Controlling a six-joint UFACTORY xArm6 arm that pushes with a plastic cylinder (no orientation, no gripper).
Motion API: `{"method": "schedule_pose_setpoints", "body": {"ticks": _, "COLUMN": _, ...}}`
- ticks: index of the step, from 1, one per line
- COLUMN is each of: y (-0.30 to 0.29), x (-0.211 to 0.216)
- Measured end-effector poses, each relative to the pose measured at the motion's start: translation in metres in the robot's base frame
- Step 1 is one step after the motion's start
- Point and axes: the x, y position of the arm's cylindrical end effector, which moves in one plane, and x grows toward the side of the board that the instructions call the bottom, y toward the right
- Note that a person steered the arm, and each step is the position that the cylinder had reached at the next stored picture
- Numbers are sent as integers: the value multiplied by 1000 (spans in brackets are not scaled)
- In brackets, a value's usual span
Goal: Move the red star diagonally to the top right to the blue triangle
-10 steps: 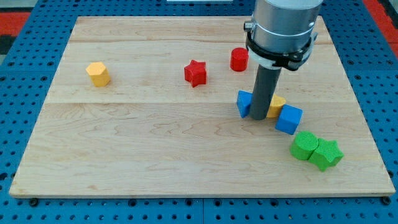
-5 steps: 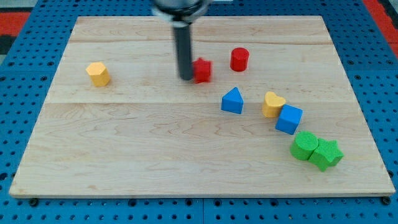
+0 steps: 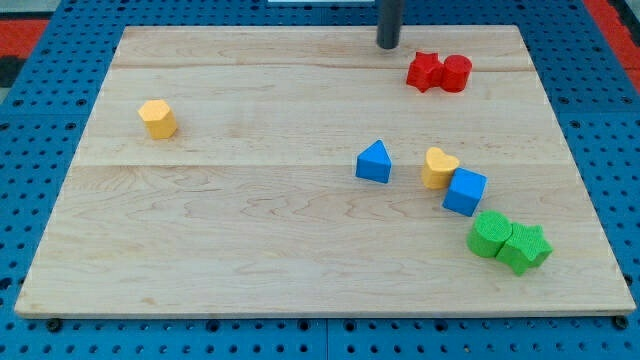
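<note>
The red star (image 3: 424, 72) lies near the view's top right, touching the red cylinder (image 3: 456, 73) on its right. The blue triangle (image 3: 374, 162) sits lower, near the board's middle right. My tip (image 3: 388, 46) stands at the view's top, just up and left of the red star, apart from it and well above the blue triangle.
A yellow heart (image 3: 438, 167) touches a blue cube (image 3: 465, 191) right of the triangle. Two green blocks (image 3: 490, 235) (image 3: 527, 248) sit together at the lower right. A yellow hexagon block (image 3: 158, 118) sits at the left. The wooden board (image 3: 250, 230) lies on a blue pegboard.
The red star has been pushed up and right against the red cylinder, which also shifted right. My tip moved from left of the star to the view's top.
</note>
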Motion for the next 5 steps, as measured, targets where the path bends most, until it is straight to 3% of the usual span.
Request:
{"method": "schedule_pose_setpoints", "body": {"ticks": 1, "y": 44, "x": 33}}
{"method": "schedule_pose_setpoints", "body": {"ticks": 2, "y": 31, "x": 86}}
{"method": "schedule_pose_setpoints", "body": {"ticks": 3, "y": 18, "x": 101}}
{"method": "schedule_pose_setpoints", "body": {"ticks": 5, "y": 18, "x": 17}}
